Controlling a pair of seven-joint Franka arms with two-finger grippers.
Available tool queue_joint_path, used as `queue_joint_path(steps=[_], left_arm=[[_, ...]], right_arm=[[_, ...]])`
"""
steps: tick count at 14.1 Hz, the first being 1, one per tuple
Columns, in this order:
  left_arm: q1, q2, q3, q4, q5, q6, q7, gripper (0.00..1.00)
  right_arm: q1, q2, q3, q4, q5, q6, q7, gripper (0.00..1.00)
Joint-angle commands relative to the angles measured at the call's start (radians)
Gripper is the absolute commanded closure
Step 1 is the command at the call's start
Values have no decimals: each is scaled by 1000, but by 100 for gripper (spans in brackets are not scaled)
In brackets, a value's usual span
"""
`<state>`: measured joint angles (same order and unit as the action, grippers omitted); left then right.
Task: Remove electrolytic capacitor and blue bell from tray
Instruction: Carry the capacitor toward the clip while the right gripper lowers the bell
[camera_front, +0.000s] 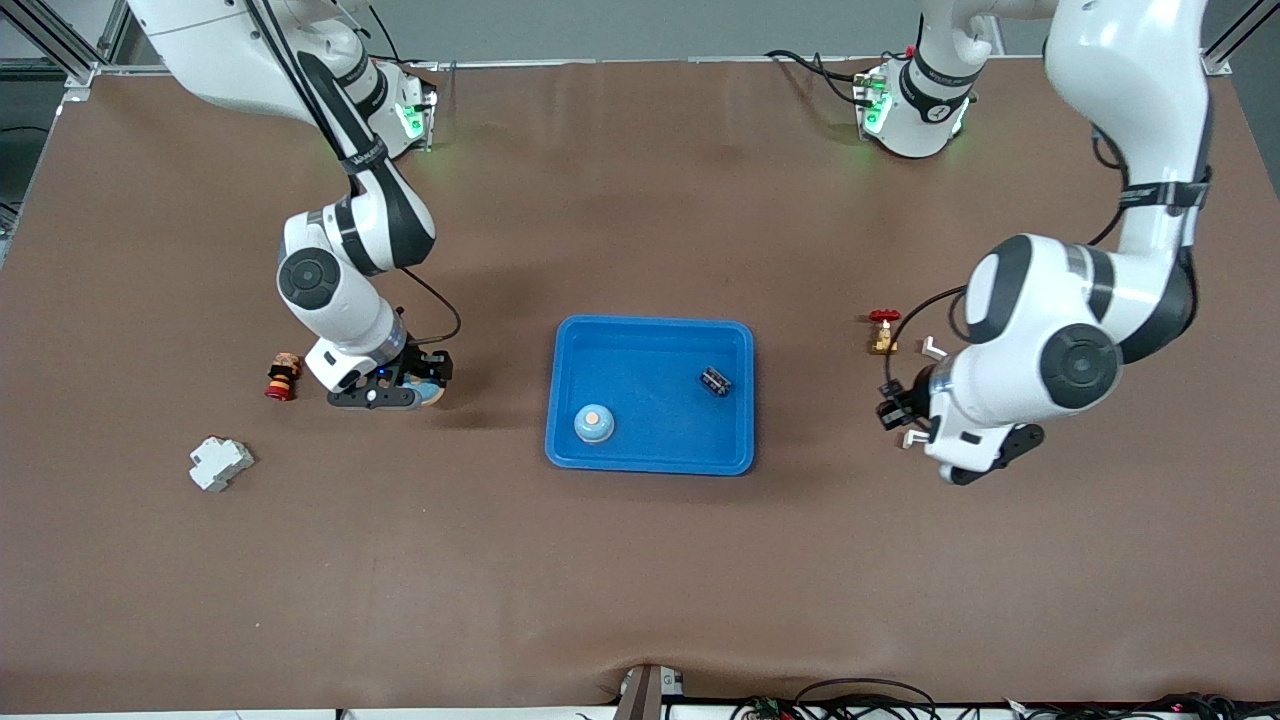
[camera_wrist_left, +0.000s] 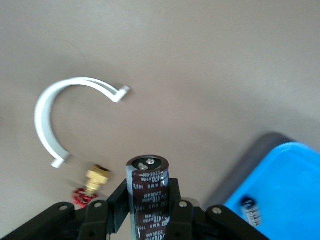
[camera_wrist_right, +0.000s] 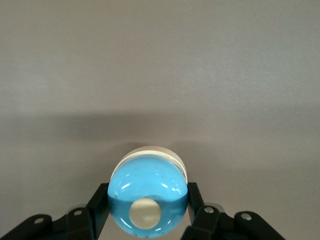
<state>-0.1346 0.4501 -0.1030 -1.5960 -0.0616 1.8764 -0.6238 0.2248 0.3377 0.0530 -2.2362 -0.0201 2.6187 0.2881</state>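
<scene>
The left hand (camera_wrist_left: 145, 220) clenches a dark cylindrical electrolytic capacitor (camera_wrist_left: 147, 192) over the bench, outside the bright blue shallow plastic tray (camera_front: 650, 335), toward the left arm's end. The right hand (camera_wrist_right: 147, 220) grips a light blue dome-shaped bell (camera_wrist_right: 147, 197) at the right arm's end. A similar bell (camera_front: 594, 424) and capacitor (camera_front: 715, 380) lie inside the tray. Each hand should lower gently before releasing; the white curved plastic clip (camera_wrist_left: 55, 120) lies near, so the capacitor should go down on open brown surface.

Blue tray (camera_front: 650, 405) holds bell (camera_front: 593, 424), capacitor (camera_front: 715, 381); second bell (camera_wrist_right: 148, 192), second capacitor (camera_wrist_left: 149, 192) gripped outside.
</scene>
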Motion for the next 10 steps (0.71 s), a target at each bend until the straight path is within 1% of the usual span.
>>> queue_joint_path(steps=[1,5,6,8,10], left_arm=[[64,-83,-12,-101,0,4,148,100],[183,-62,-7,-111,28,16,384,100],[203,-54,-9,-110,55,21,430,100],[225,-38,-9,-108,92,64,460,100],[222,-10,-9,-110,158,105,469,100]], right_arm=[[-51,-39,14,-69,11,50,-67,100],[-64,-25,13,-85,11,95,-89,100],[-64,-22,13,-86,9,107,-90,100],[-68,-5,13,-94,9,142,-92,100],[-68,13,13,-92,9,149,-93,100]])
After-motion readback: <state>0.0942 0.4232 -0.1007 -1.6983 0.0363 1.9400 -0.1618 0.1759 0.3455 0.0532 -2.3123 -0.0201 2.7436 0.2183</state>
